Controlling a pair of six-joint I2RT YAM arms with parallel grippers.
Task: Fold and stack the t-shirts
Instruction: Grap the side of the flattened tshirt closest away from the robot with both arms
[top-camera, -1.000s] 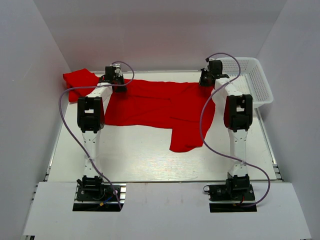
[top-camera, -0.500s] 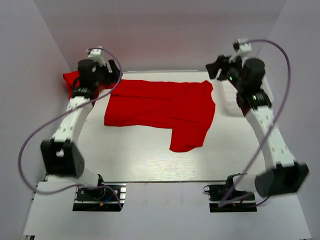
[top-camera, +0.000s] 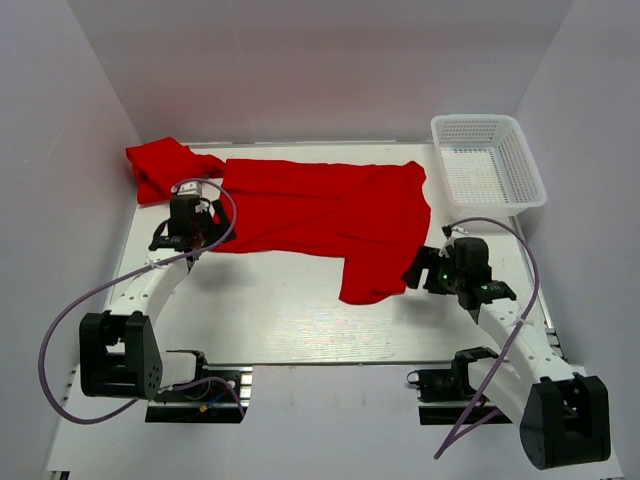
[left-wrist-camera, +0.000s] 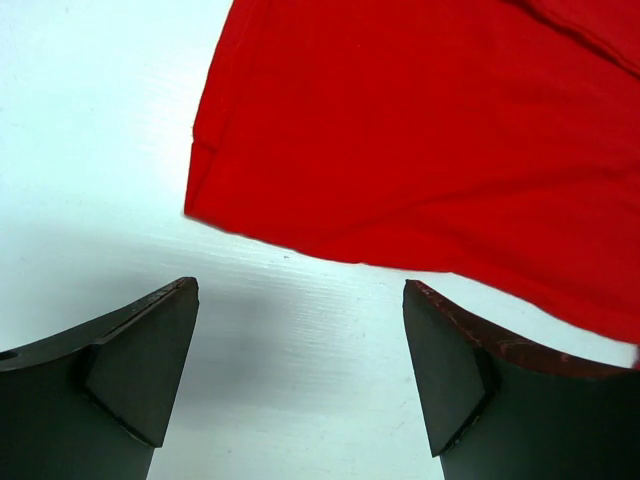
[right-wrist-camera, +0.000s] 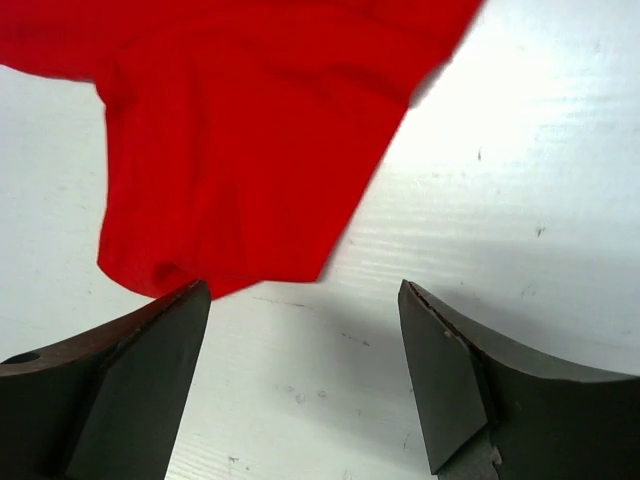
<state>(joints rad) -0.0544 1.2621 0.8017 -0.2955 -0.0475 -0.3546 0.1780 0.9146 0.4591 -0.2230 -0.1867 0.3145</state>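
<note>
From above, the bunched t-shirt (top-camera: 158, 168) in the far left corner is a heap whose folds cannot be read. The left arm's wrist stands in front of part of the left edge of the spread t-shirt (top-camera: 320, 205). Each wrist view cuts the spread shirt off at the top of the frame and shows only the tips of its own fingers.

Open white table (top-camera: 280, 310) runs from the spread shirt's near hem to the arm bases. A basket (top-camera: 488, 160) sits in the far right corner, just beside the shirt's far right corner.

The left gripper (left-wrist-camera: 300, 370) has its fingers wide apart and holds nothing. The shirt's near left corner lies flat ahead of them, with a strip of table between hem and fingertips. The right gripper (right-wrist-camera: 300, 380) is also spread wide with nothing between its fingers. The shirt's flap that reaches toward the near edge lies ahead of it. The flap's hem meets the tip of the left-hand finger (right-wrist-camera: 140, 370) in the wrist view, but whether they touch cannot be told. The other finger is over plain table.
</note>
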